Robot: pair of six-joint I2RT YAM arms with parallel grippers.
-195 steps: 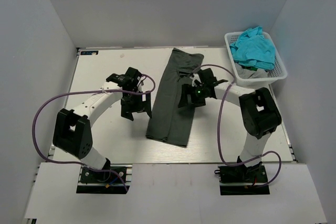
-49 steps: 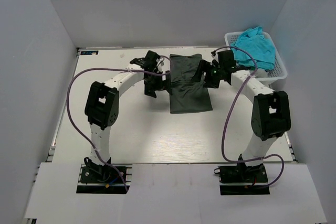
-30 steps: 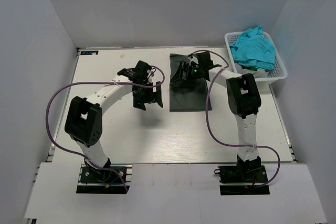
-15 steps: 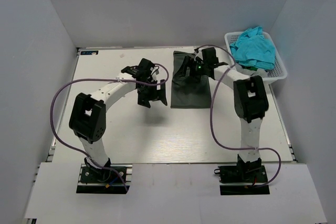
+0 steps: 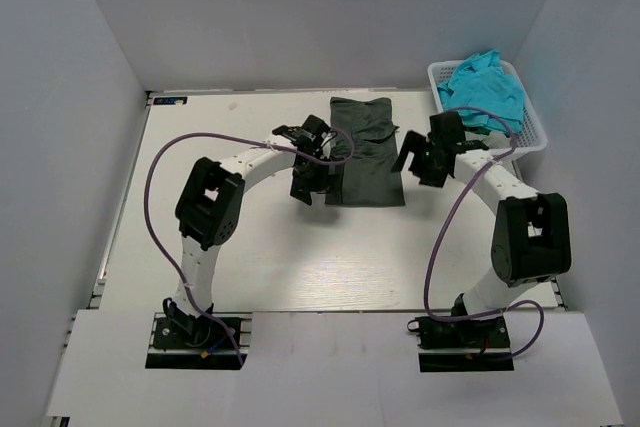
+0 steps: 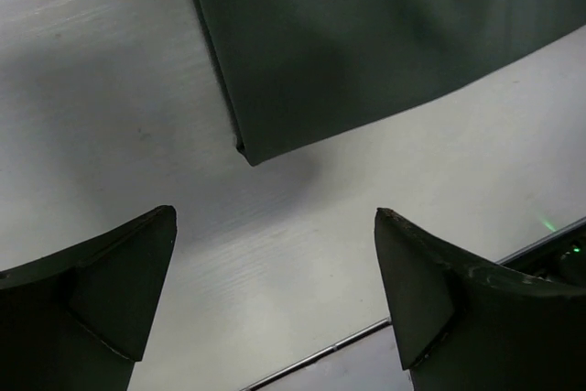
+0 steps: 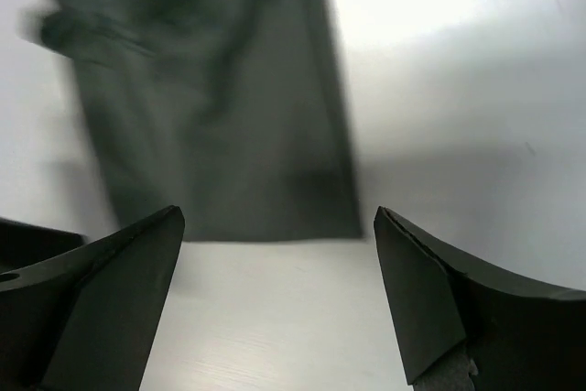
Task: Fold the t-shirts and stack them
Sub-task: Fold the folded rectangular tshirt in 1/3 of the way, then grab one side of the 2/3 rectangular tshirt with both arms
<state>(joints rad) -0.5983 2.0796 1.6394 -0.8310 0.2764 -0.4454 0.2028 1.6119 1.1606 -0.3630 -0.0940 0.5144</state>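
Since half a second ago, we are seeing the right pincer (image 5: 418, 161) swinging off the cloth to its right side, while the left pincer (image 5: 308, 179) is closing in on the near-left corner.

We are looking at a pale, faintly grained surface (image 5: 220, 247). On it the charcoal t-shirt (image 5: 365, 152) is lying as a flat, soft, matte rectangle, its long axis running near to far, set toward the far middle. It is sitting between the two pincers, and we are judging the left one the nearer. Far right, the turquoise t-shirts (image 5: 484, 89) are heaping, crumpled, in the white lattice basket (image 5: 530, 139).

In both wrist views the jaws are standing wide apart, holding nothing. The shirt's crisp corner (image 6: 245, 147) is pointing at the left gap, and its blurred edge is facing the right.
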